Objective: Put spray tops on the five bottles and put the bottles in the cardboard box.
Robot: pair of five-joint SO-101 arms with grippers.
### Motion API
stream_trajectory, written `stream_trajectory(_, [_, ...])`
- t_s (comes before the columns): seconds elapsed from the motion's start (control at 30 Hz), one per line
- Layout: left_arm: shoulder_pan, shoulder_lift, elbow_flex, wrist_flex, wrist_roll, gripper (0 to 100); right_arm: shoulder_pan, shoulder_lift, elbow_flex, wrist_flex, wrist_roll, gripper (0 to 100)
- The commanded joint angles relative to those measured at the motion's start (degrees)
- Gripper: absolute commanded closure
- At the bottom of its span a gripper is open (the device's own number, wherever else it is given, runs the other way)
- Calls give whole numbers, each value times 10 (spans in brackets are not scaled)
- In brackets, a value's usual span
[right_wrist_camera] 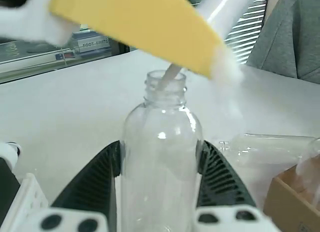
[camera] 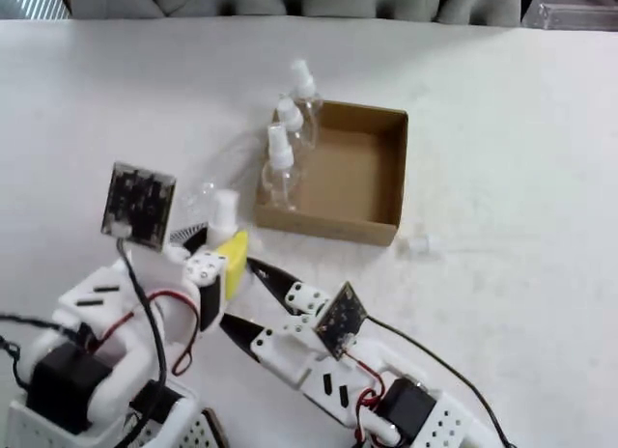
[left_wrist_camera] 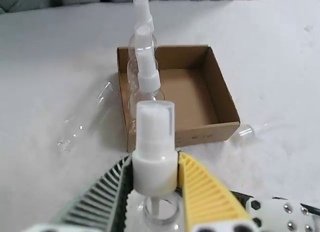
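My left gripper (left_wrist_camera: 154, 168) is shut on a white spray top (left_wrist_camera: 154, 142), held between its grey and yellow fingers. The top's thin tube hangs into the open neck of a clear bottle (right_wrist_camera: 160, 157). That bottle stands upright with my right gripper (right_wrist_camera: 160, 149) shut on its body. From above, both grippers meet just in front of the cardboard box (camera: 323, 226), the left gripper (camera: 217, 238) over the right gripper (camera: 237, 294). Three bottles with spray tops (camera: 282, 163) stand in a row along the box's left wall.
An uncapped clear bottle (left_wrist_camera: 85, 122) lies on its side on the table left of the box. A loose spray top (camera: 417, 243) lies by the box's front right corner. The right half of the box floor (left_wrist_camera: 195, 97) is bare.
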Motion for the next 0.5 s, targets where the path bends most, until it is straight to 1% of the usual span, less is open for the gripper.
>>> stream_trajectory(0.0, [2, -87, 56, -48, -4, 980, 14, -7, -6, 1, -3, 984])
stream_trajectory(0.07, [2, -131, 91, -62, -4, 980, 14, -7, -6, 1, -3, 984])
stream_trajectory(0.2, [2, -196, 127, -60, -4, 980, 14, -7, -6, 1, -3, 984])
stream_trajectory(0.47, [3, -242, 156, -59, -4, 980, 14, -7, -6, 1, -3, 984])
